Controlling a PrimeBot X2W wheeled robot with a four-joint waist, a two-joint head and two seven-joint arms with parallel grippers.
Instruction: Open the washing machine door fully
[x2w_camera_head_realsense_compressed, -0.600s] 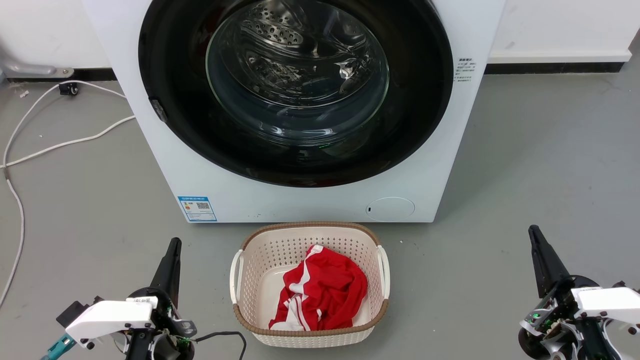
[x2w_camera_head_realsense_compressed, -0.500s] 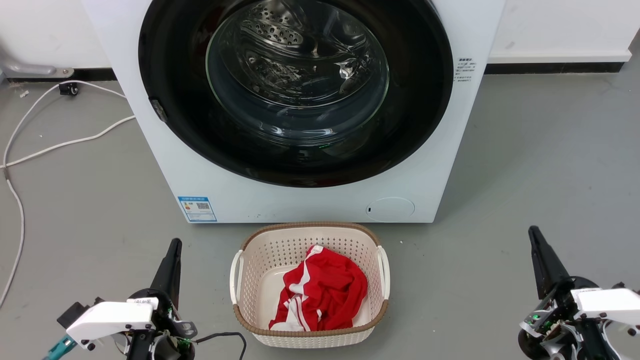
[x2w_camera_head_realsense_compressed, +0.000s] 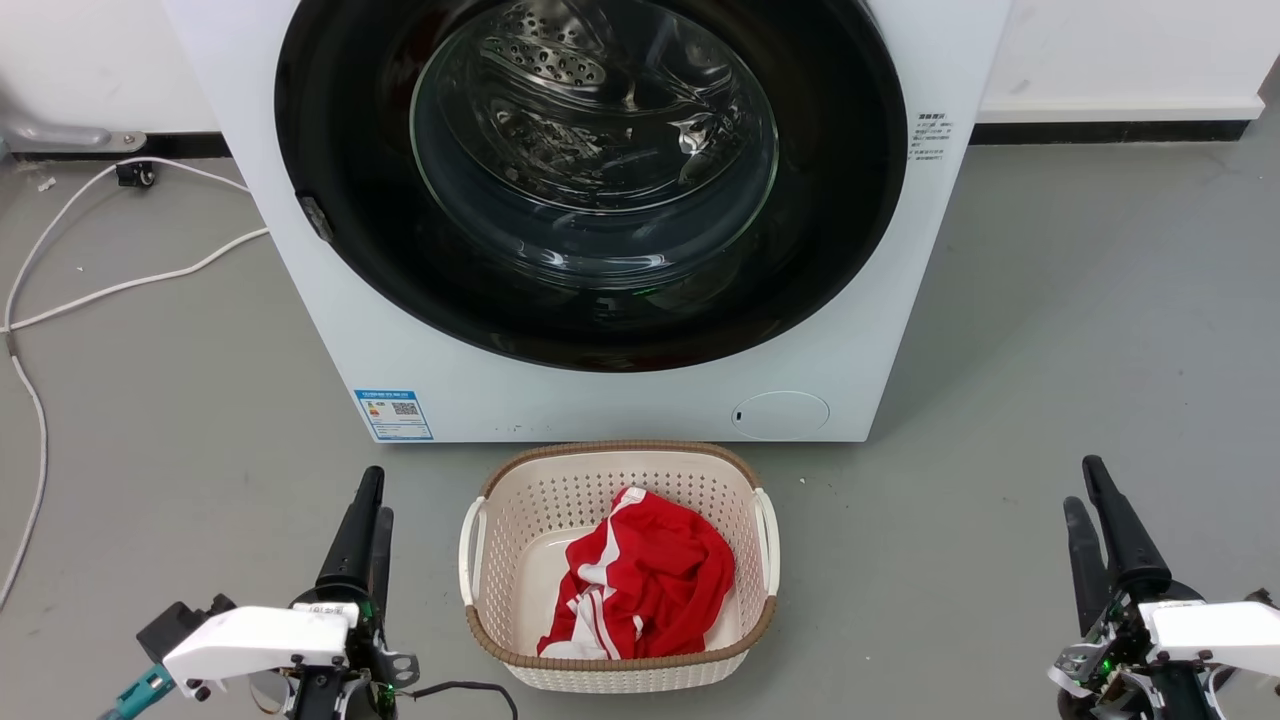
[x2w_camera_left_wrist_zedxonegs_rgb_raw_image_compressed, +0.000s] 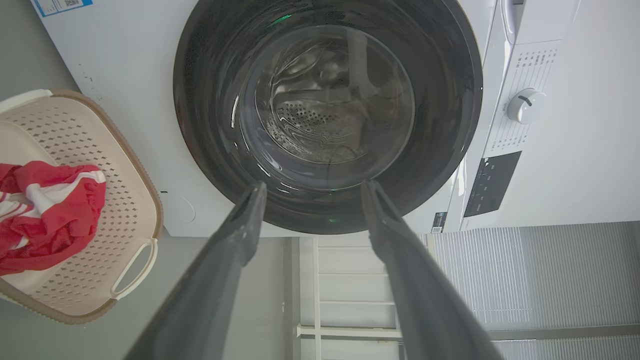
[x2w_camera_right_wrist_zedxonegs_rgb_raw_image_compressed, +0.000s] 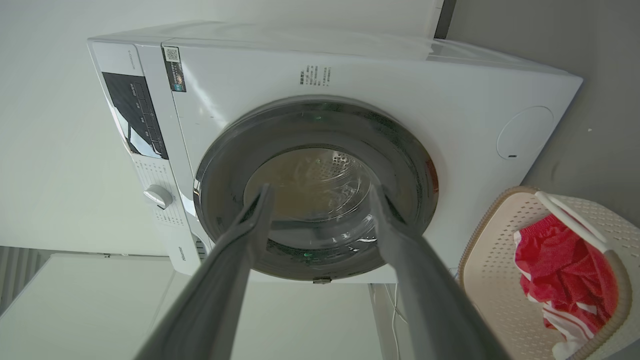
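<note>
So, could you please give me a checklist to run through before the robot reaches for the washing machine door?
Opening done: not ok, the washing machine door sits flush on the machine.
State of left gripper: open, empty, ok.
State of right gripper: open, empty, ok.
Reach: not ok, both are held well above the floor, apart from the door.
Swing path: cannot tell, the basket stands right before the machine, below the door.
Grip point: cannot tell whether the small fitting on the rim is handle or hinge.

Washing machine door (x2w_camera_right_wrist_zedxonegs_rgb_raw_image_compressed: 316, 167) behind right gripper (x2w_camera_right_wrist_zedxonegs_rgb_raw_image_compressed: 321, 190)
</note>
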